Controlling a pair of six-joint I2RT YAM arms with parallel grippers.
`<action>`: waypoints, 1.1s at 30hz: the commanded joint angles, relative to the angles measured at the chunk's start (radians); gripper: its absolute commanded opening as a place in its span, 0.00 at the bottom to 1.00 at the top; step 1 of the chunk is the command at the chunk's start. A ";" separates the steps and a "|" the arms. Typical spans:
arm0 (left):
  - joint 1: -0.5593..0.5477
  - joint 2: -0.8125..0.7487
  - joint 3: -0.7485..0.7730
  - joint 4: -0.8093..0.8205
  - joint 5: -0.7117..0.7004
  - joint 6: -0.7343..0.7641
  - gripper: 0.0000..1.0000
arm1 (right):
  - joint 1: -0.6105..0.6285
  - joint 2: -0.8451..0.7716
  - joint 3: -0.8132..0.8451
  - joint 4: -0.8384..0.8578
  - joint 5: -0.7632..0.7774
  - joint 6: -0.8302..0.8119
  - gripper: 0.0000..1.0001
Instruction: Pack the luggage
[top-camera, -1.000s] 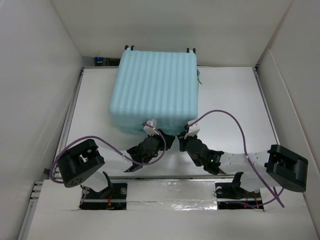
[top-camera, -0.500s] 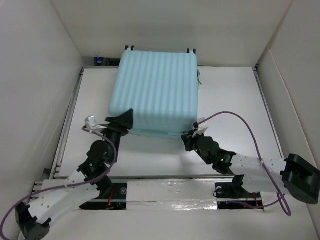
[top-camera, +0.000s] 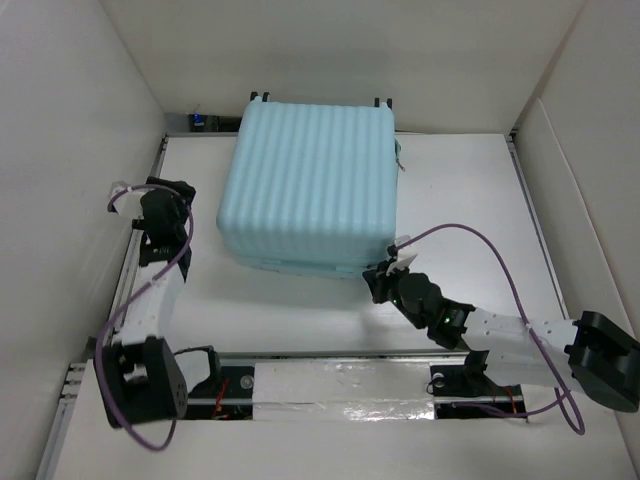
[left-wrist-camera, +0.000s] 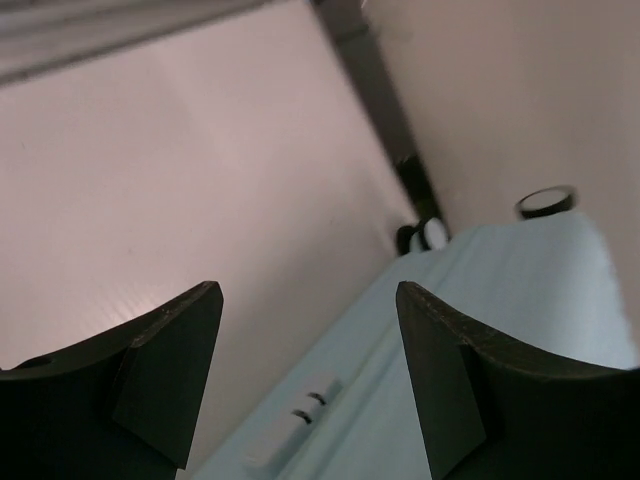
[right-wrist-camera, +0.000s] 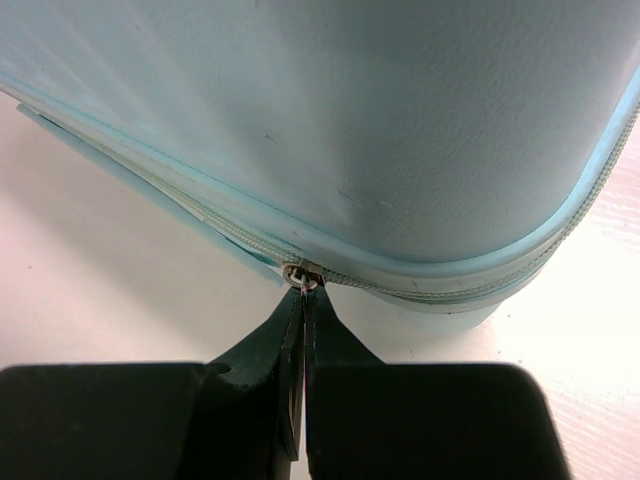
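Between the shut tips of the right pincer (right-wrist-camera: 302, 298) sits the zipper pull (right-wrist-camera: 302, 275), at the nearest corner of the luggage (top-camera: 310, 180) lying flat on the tabletop (top-camera: 460, 200). Off to its side, the left pincer (left-wrist-camera: 308, 300) gapes wide, empty. Zipper work seems in hand; next, a steady drag along the seam.

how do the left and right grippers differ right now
Jaws: left gripper wide open, empty; right gripper shut on the small metal zipper pull. Place: left gripper hangs apart from the pale aqua ribbed hard-shell suitcase; right gripper touches its near corner. Both are black.
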 joint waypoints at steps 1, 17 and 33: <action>0.025 0.154 0.066 -0.029 0.278 0.011 0.67 | 0.006 -0.068 0.002 0.093 -0.030 -0.019 0.00; -0.502 0.126 -0.236 0.339 0.313 -0.145 0.66 | 0.038 0.042 0.093 0.116 -0.076 -0.006 0.00; -0.689 -0.037 -0.307 0.341 0.247 -0.162 0.68 | 0.054 -0.055 0.271 -0.186 -0.111 -0.204 0.00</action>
